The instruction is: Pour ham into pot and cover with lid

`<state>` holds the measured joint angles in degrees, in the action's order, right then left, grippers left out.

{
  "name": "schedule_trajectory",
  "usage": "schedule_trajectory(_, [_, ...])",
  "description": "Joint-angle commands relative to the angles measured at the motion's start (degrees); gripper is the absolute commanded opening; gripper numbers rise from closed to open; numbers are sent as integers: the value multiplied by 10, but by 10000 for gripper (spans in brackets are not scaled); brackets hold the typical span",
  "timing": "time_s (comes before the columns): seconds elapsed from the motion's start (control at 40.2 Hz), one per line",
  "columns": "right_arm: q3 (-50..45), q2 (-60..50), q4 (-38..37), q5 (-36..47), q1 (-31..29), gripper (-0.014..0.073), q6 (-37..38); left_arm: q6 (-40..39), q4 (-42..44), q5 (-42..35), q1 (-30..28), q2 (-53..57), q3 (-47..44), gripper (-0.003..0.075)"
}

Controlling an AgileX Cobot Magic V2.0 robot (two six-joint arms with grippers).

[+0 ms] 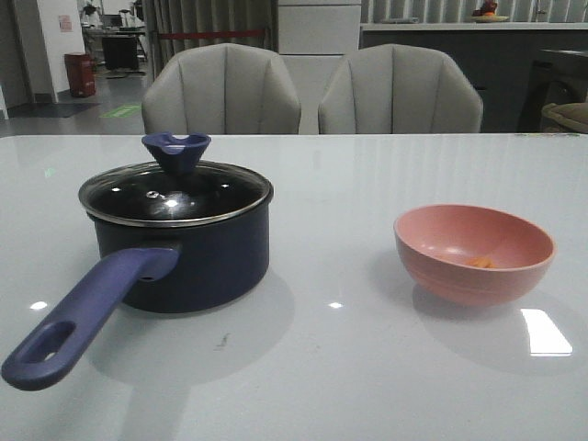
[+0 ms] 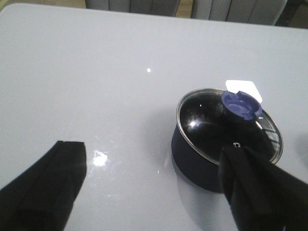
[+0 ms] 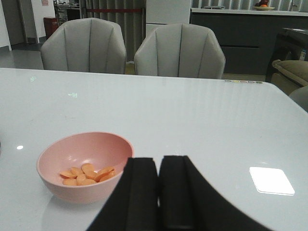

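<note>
The dark navy pot [image 1: 188,253] stands on the left of the table, its purple-blue handle [image 1: 83,317] pointing toward the front edge. The clear glass lid [image 1: 175,191] rests on it, knob [image 1: 175,149] up. A pink bowl [image 1: 473,253] on the right holds the ham [image 3: 87,174], several orange slices. In the left wrist view the pot [image 2: 202,154] and lid [image 2: 216,122] lie beside my left gripper [image 2: 154,185], which is open and empty, one finger in front of the pot. My right gripper [image 3: 158,166] is shut, empty, beside the bowl [image 3: 84,166]. Neither gripper shows in the front view.
Two grey chairs [image 1: 220,92] [image 1: 400,92] stand behind the far edge of the glossy white table [image 1: 331,367]. A bright window reflection [image 1: 544,333] lies on the tabletop near the bowl.
</note>
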<state>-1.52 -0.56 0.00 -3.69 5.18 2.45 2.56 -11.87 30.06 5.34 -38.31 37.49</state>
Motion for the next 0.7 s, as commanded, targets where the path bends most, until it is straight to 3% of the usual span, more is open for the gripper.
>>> schedule_trajectory(0.0, [2, -12, -7, 43, -3, 145, -2, -4, -5, 21, 4, -64, 68, 601])
schedule_trajectory(0.423, [2, -12, -7, 43, -3, 145, -2, -4, -22, 208, 8, -332, 300, 561])
schedule_trajectory(0.672, [2, -12, -7, 43, -3, 145, -2, -14, -29, 233, 99, -453, 410, 549])
